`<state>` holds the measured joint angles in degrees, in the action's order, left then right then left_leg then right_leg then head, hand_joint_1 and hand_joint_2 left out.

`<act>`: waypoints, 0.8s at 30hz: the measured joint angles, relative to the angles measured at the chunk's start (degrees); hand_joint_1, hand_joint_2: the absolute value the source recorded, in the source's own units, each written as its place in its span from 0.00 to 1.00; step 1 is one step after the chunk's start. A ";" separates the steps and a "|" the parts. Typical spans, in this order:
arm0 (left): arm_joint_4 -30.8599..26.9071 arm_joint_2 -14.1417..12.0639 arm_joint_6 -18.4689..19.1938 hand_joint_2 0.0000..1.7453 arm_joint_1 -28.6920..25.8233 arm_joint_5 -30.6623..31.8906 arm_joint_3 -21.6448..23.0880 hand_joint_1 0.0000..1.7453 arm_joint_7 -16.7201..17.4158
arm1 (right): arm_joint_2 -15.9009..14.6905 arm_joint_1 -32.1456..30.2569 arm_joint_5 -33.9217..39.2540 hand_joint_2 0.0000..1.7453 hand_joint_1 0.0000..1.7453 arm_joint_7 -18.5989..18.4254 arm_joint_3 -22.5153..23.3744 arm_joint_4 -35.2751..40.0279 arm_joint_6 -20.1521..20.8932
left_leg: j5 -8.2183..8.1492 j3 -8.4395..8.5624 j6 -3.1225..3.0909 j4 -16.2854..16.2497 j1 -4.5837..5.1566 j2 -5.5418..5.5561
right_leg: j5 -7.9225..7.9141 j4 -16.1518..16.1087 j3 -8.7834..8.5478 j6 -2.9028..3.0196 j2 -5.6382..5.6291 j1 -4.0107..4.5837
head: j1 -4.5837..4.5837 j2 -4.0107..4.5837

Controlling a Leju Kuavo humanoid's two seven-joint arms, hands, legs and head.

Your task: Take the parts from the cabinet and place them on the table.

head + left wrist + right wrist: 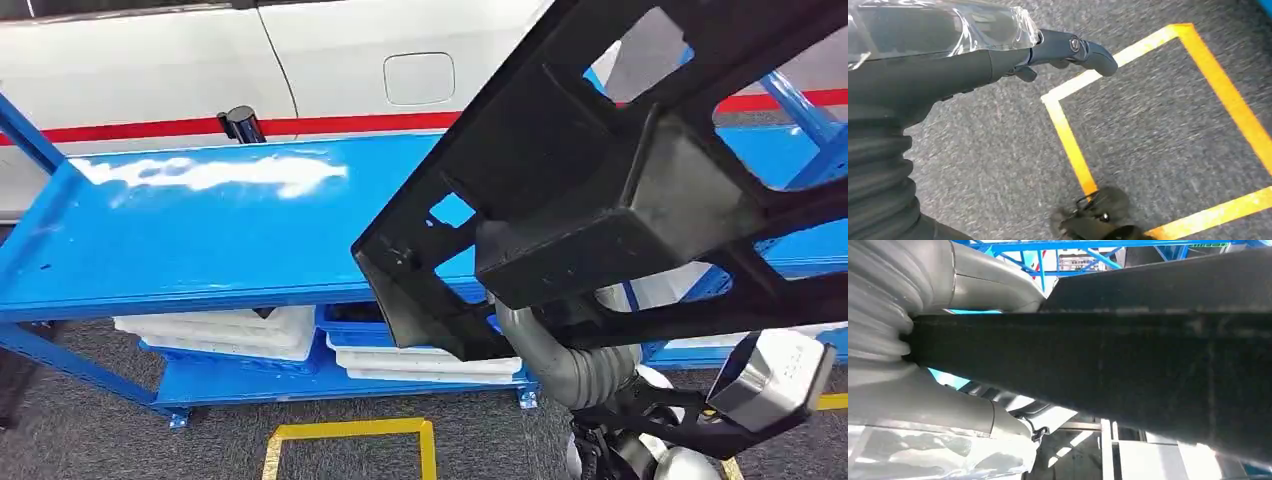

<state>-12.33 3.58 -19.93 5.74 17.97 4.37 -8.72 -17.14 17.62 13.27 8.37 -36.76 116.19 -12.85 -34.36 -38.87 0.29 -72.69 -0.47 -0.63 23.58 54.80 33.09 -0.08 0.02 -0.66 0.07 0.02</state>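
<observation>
A large black plastic frame part [600, 190] with open cut-outs hangs tilted close in front of my head camera, above the right end of the blue cabinet shelf [200, 230]. My right hand [550, 345] grips it from below, its grey ribbed wrist cover showing under the part. In the right wrist view the black part [1128, 360] lies across the picture, with my right hand [933, 305] wrapped against it and the fingers hidden behind it. My left hand [998, 55] hangs over the grey floor, fingers [1083, 50] stretched out, holding nothing.
The blue cabinet's top shelf is bare and glossy. White trays [230, 330] and more white pieces [420, 362] lie on its lower shelf. A yellow tape square [350, 432] marks the grey carpet. Behind the cabinet stands a white car body [300, 60] with a red stripe.
</observation>
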 joint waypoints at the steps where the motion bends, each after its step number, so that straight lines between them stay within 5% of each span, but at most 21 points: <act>1: 0.02 0.00 0.02 1.00 -0.05 0.00 0.00 0.00 0.02 | 0.00 -0.09 0.02 1.00 1.00 0.00 0.00 0.00 -0.02 | -0.07 0.28 -0.07 -0.84 0.00 0.01 | -0.50 0.02 0.66 -0.05 -0.11 0.03 | 0.00 -0.02; 2: 0.00 0.00 0.02 1.00 -0.06 0.00 0.00 0.00 0.02 | 0.00 -0.18 0.02 1.00 1.00 0.04 0.02 0.00 0.00 | 0.90 1.99 -0.16 1.41 0.00 0.02 | -0.91 0.02 1.19 -0.13 -0.26 0.04 | 0.00 -0.02; 5: 0.00 -0.02 0.02 1.00 0.09 0.02 0.00 0.00 0.02 | 0.02 -0.15 0.02 1.00 1.00 0.13 0.11 0.00 -0.02 | 6.11 12.41 -1.05 17.80 0.16 0.56 | -2.14 0.02 2.18 -0.57 -0.61 0.02 | -0.02 0.00; 6: 0.00 -0.05 0.02 1.00 0.23 0.02 0.00 0.00 0.02 | 0.07 -0.23 0.04 1.00 1.00 0.22 0.17 0.00 -0.02 | 5.97 13.67 -1.59 20.38 0.74 1.04 | -2.54 0.06 2.45 -1.01 -0.65 0.22 | 0.00 -0.02; 10: 0.02 0.00 0.17 1.00 -0.08 0.02 0.00 0.00 0.04 | 0.11 -0.54 0.50 1.00 1.00 0.31 0.22 -0.02 -0.02 | 7.93 12.31 -3.01 20.31 0.92 0.75 | -4.20 -0.57 2.62 -2.45 -0.74 0.04 | 0.00 0.00; 11: 0.02 0.13 0.24 1.00 0.04 0.02 0.00 0.00 0.07 | 0.09 -0.67 0.52 1.00 1.00 0.31 0.28 -0.11 -0.02 | 8.74 11.97 -3.33 20.51 0.64 0.30 | -2.80 0.33 3.23 -2.42 -0.64 -0.26 | -0.07 -0.02; 14: 0.02 0.15 0.35 1.00 -0.15 0.02 0.00 0.00 0.13 | 0.09 -0.89 0.68 1.00 1.00 0.26 0.46 -0.20 -0.02 | 10.44 9.91 -4.25 20.46 0.77 -0.45 | 7.40 11.87 7.04 -2.87 -0.60 -0.34 | 0.15 0.00; 15: 0.02 0.17 0.35 1.00 -0.29 0.02 0.00 0.00 0.15 | 0.09 -0.95 0.70 1.00 1.00 0.26 0.48 -0.24 -0.02 | 10.98 9.10 -4.26 20.39 0.83 -0.88 | 9.21 16.33 8.05 -3.14 -0.60 -0.35 | 0.22 -0.02; 16: 0.02 0.17 0.39 1.00 -0.41 0.02 0.00 0.00 0.20 | 0.09 -1.11 0.76 1.00 1.00 0.22 0.50 -0.37 -0.02 | 11.53 8.35 -4.15 20.34 0.87 -1.34 | 9.05 18.79 8.13 -3.28 -0.60 -0.38 | 0.22 0.00; 17: 0.02 0.17 0.42 1.00 -0.45 0.02 0.00 0.00 0.33 | 0.09 -1.23 0.87 1.00 1.00 0.22 0.50 -0.44 -0.02 | 12.01 7.63 -4.06 20.30 0.86 -1.93 | 7.70 18.66 7.09 -3.39 -0.59 -0.45 | 0.24 0.00; 19: 0.02 0.17 0.42 1.00 -0.49 -0.02 0.00 0.00 0.41 | 0.09 -1.22 1.05 1.00 1.00 0.20 0.52 -0.50 -0.02 | 12.83 6.07 -3.68 19.89 0.79 -3.00 | 3.75 11.43 1.42 -3.61 0.15 -0.77 | 0.24 0.00; 20: 0.02 0.17 0.42 1.00 -0.49 -0.07 0.00 0.00 0.48 | 0.09 -1.20 1.05 1.00 1.00 0.20 0.59 -0.50 -0.02 | 13.08 5.60 -3.35 19.44 0.81 -3.34 | 3.30 5.77 -2.80 -3.77 1.87 -0.89 | 0.24 0.00; 21: 0.02 0.11 0.42 1.00 -0.70 -0.13 0.00 0.00 0.50 | 0.11 -0.96 1.07 1.00 1.00 0.20 0.68 -0.50 -0.02 | 13.20 5.03 -3.12 19.04 0.98 -3.60 | 4.95 1.09 -6.42 -4.03 4.04 -0.70 | 0.37 -0.02; 24: 0.02 0.13 0.44 1.00 -0.58 -0.24 0.02 0.00 0.52 | 0.15 -1.13 1.00 1.00 1.00 0.48 1.03 -0.50 -0.13 | 14.21 4.68 -1.98 18.45 0.84 -4.62 | 5.03 -0.47 -6.04 -2.43 2.75 0.20 | 0.02 -0.02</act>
<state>-12.31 3.72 -19.50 5.15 17.73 4.39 -8.20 -16.98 16.48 14.27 8.85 -35.74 115.69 -12.98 -20.15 -34.18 -1.69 -54.25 0.37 -5.25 28.61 54.33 27.05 -2.51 2.77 -0.47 0.09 0.00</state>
